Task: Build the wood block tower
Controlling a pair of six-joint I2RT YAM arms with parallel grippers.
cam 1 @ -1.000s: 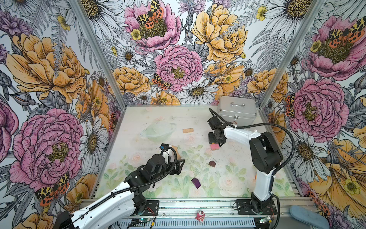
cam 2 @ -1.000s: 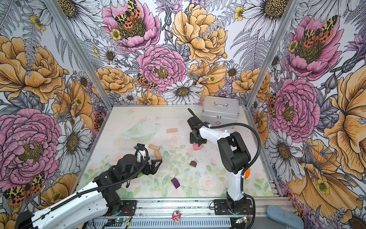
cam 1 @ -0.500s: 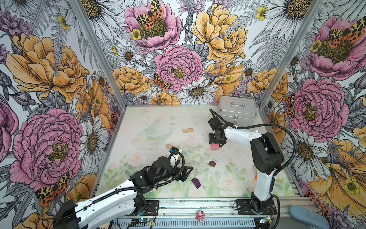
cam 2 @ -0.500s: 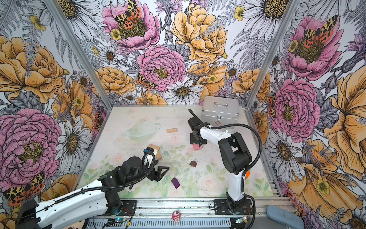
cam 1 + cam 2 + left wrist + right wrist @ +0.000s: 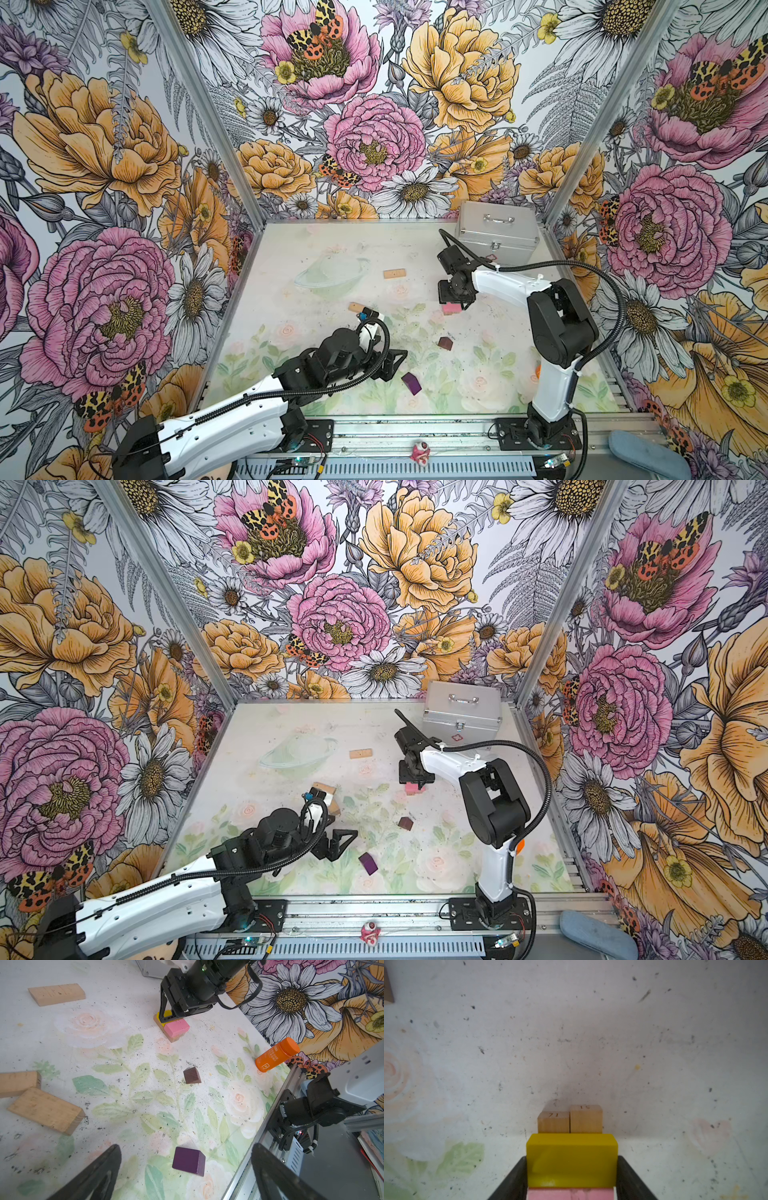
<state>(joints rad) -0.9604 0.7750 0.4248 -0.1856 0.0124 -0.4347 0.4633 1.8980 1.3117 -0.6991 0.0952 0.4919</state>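
Tower two layers up; left gripper now lines up the next block.
Wide open and empty, it has swung from the loose tan blocks to the purple block, well clear of the tower. Right gripper stays clamped on the yellow block, beside the pink block atop the tower's tan pair.

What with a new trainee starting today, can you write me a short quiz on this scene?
1. True or false: the left jaws hold the purple block.
2. Which block lies right beside the pink block? A) dark-brown B) yellow C) purple
3. What do those two blocks rest on?
Key:
1. False. The left jaws stand wide open and empty, and the purple block lies loose ahead of them.
2. B. The yellow block is clasped by the right jaws.
3. Two tan blocks, side by side.
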